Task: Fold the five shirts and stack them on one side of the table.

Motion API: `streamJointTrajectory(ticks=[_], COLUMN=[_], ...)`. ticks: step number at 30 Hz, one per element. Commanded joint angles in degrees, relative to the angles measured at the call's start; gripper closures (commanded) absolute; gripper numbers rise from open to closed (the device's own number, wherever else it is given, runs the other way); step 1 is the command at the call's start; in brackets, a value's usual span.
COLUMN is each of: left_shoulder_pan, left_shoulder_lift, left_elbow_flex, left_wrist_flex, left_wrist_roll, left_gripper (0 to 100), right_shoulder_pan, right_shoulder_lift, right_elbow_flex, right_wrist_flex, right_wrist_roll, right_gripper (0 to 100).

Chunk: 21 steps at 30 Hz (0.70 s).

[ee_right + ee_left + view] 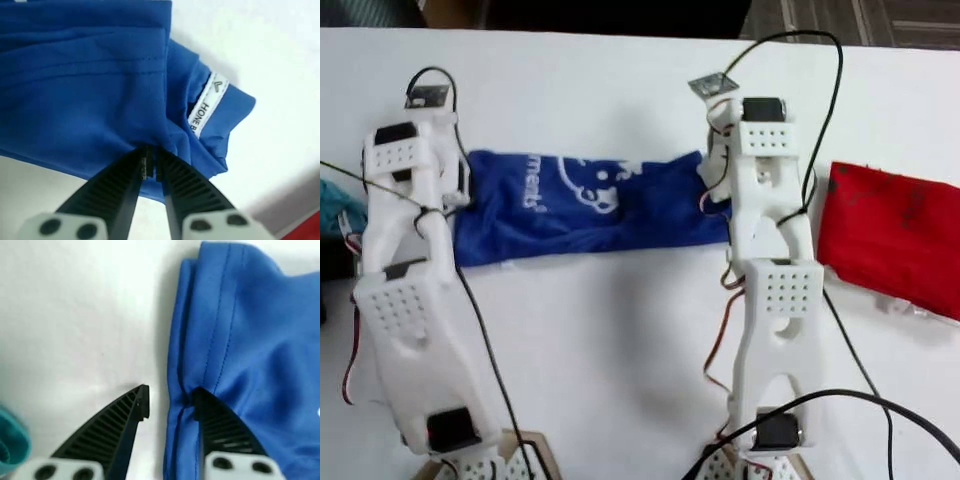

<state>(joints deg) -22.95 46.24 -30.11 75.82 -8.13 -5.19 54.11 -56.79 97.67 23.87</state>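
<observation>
A blue shirt (580, 205) with white print lies folded into a long strip across the middle of the white table (620, 360). At its left end my left gripper (460, 192) stands open; in the left wrist view the shirt's stitched edge (180, 390) runs between the two black fingers of the left gripper (170, 400), one finger (135, 407) over bare table. At the strip's right end my right gripper (712, 185) is shut on the blue shirt (100, 90); the right gripper (150, 162) pinches the cloth close to the white neck label (205, 107). A folded red shirt (895, 235) lies to the right.
A teal cloth (335, 200) shows at the table's left edge, also as teal cloth (12, 445) in the left wrist view. Black cables (835, 110) trail around both arms. Bare table stretches in front of the blue strip, between the two arm bases.
</observation>
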Motion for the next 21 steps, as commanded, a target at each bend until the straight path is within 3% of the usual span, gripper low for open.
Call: streamJointTrajectory(ticks=[1, 12, 21], left_shoulder_pan=[0.6, 1.3, 1.2], left_shoulder_lift=[3.3, 3.9, 4.0], left_elbow_flex=[-6.6, -29.2, -21.6], left_wrist_flex=[3.9, 20.1, 16.6], left_wrist_roll=[-0.2, 1.1, 1.1], left_gripper=[82, 82, 82], right_shoulder_pan=[0.2, 0.2, 0.2], right_shoulder_lift=[-4.9, -4.9, -4.9], right_elbow_flex=[-0.3, -0.3, -0.3], right_wrist_flex=[0.1, 0.0, 0.0], right_wrist_roll=[0.1, 0.1, 0.1], right_gripper=[97.5, 97.5, 97.5])
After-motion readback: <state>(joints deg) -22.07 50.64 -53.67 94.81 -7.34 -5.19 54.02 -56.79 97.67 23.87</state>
